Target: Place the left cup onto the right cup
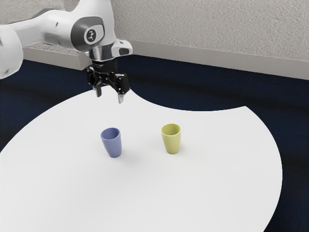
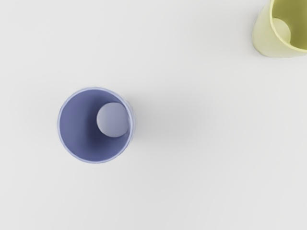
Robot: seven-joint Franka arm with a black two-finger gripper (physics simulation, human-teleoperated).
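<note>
Closest stands the one blue cup (image 1: 111, 142), upright on the white table (image 1: 203, 193), mouth up and long axis vertical, apart from the one yellow-green cup (image 1: 171, 138) toward the exterior view's right, while the single black gripper (image 1: 109, 97) hovers above, fingers spread and holding nothing.
</note>
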